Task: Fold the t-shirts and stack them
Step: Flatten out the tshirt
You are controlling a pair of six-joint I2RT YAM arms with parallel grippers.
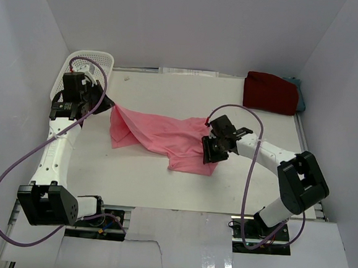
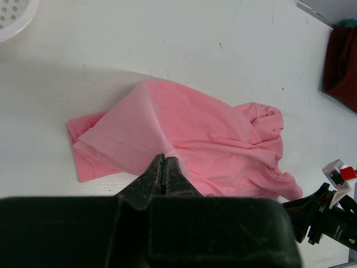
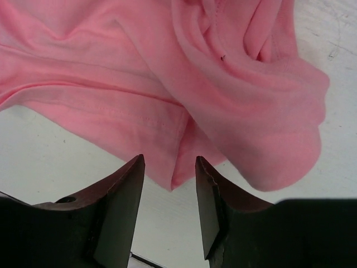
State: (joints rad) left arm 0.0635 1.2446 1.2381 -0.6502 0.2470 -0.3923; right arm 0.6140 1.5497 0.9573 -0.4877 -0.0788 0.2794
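Note:
The light pink t-shirt [image 1: 160, 137] lies crumpled in the middle of the table. My left gripper [image 1: 110, 107] is shut on its left edge and holds a fold of cloth pulled up; in the left wrist view the closed tips [image 2: 165, 159] pinch pink cloth [image 2: 217, 134]. My right gripper [image 1: 209, 154] is open at the shirt's right end. In the right wrist view a hem corner of the shirt [image 3: 167, 78] lies between the spread fingers [image 3: 169, 167], untouched. The dark red t-shirt [image 1: 270, 93] lies folded at the back right on the teal-grey one [image 1: 301, 100].
The white perforated basket [image 1: 88, 65] stands at the back left, just behind my left gripper; its rim shows in the left wrist view [image 2: 14, 19]. White walls close in the table on three sides. The dark red shirt shows at the right edge of the left wrist view [image 2: 341, 67].

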